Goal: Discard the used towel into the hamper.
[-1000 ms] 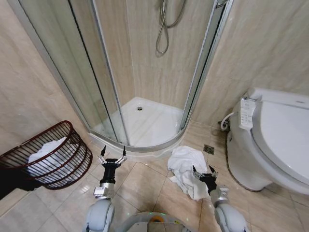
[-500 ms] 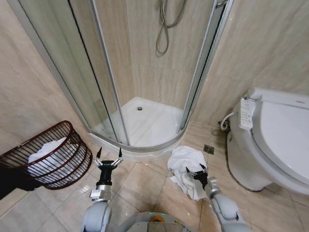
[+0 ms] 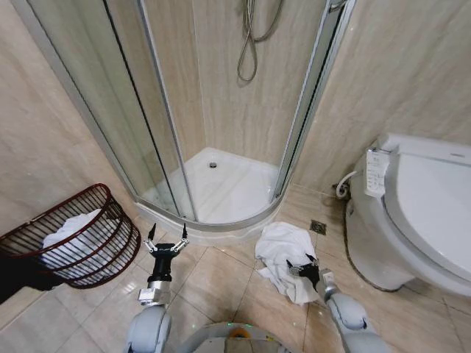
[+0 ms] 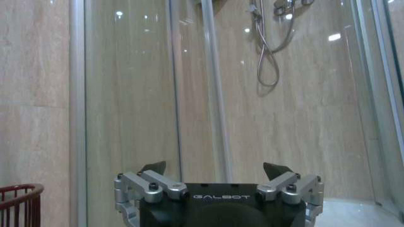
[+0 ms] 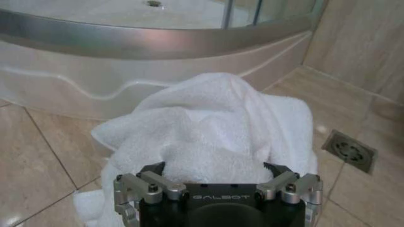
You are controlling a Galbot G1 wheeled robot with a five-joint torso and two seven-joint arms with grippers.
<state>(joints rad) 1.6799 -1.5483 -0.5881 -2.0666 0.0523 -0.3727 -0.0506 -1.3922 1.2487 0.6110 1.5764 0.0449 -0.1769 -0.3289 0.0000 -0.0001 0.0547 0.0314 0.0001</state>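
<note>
Beige floor tiles [image 3: 213, 283] fill the lower frame. Lower right, the right gripper [image 3: 305, 266] sits spread around the white towel [image 3: 283, 246]; lower centre, the left gripper [image 3: 166, 242] hangs spread. Left edge: the hamper [image 3: 81, 239].

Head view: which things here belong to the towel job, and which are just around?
Job:
towel crumpled on the floor
hamper, already holding white cloth
right claw open at the towel
left claw open, idle

Around:
shower enclosure
toilet
floor drain
</note>
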